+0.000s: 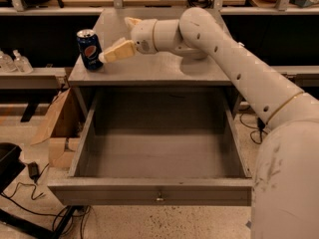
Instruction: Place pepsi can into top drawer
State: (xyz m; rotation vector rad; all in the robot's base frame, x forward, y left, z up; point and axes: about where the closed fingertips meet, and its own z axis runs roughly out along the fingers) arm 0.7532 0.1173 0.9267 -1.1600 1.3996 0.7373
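Observation:
The pepsi can [89, 49] stands upright at the left front of the grey tabletop [149, 71]. It is dark blue with a round logo and a silver top. My gripper [114, 40] is open just to the right of the can. One cream finger [117, 52] reaches almost to the can's side; the other points up and back. The top drawer [149, 194] is pulled fully open below the tabletop. Its grey box holds nothing, and a small metal knob [159, 197] sits on the front panel.
My white arm [234, 68] crosses the tabletop from the right. A cardboard box [56, 133] leans left of the drawer. Clear bottles [12, 61] stand on a low shelf at left. Cables and a black object [10, 166] lie on the floor at lower left.

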